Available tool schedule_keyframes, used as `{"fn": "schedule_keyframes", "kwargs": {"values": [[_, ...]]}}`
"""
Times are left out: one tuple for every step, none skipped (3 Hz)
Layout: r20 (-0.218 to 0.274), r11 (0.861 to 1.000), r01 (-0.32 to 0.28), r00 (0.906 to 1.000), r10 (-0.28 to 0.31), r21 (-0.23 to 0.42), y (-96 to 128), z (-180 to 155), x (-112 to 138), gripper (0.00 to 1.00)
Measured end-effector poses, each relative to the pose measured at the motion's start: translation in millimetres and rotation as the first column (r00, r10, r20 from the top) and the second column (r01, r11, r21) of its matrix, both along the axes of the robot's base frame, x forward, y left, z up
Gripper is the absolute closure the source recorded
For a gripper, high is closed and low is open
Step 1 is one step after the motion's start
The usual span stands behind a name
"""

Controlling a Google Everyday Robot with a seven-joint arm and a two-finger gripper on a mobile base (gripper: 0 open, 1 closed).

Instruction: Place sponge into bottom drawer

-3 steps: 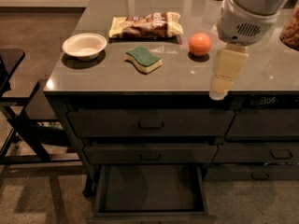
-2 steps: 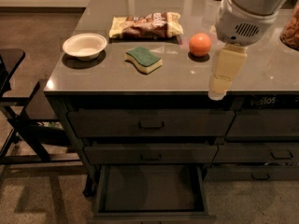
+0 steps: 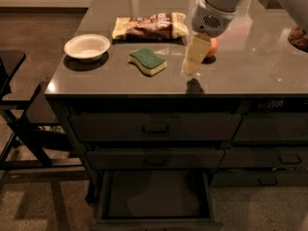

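Note:
The sponge [image 3: 147,61], dark green on top with pale yellow foam below, lies flat on the grey countertop [image 3: 250,73] near its middle. My gripper [image 3: 190,70] hangs well above the countertop, a short way to the right of the sponge and apart from it. It holds nothing that I can see. The bottom drawer [image 3: 154,196] is pulled open below the two closed handled drawers, and its flat dark floor is bare.
An orange [image 3: 211,47] sits right behind the gripper, partly hidden by it. A crinkled snack bag [image 3: 149,26] lies behind the sponge and a white bowl [image 3: 86,46] stands at the left. A dark chair frame [image 3: 17,124] stands left of the cabinet.
My gripper has moved left and a little back over the countertop, closing most of the gap to the sponge. Sponge, bowl, bag and drawer have not moved.

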State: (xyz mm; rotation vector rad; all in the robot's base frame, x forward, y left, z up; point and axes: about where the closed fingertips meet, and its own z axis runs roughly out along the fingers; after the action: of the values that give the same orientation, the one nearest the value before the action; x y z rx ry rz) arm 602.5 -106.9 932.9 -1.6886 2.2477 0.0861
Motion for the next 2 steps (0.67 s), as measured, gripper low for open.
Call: {"fn": "schedule_keyframes", "kwargs": {"values": [[0.0, 1.0, 0.0, 1.0, 0.0, 0.001, 0, 0, 0, 0.0], [-0.009, 0.999, 0.022, 0.9997, -0.021, 0.049, 22, -11, 22, 0.0]]}}
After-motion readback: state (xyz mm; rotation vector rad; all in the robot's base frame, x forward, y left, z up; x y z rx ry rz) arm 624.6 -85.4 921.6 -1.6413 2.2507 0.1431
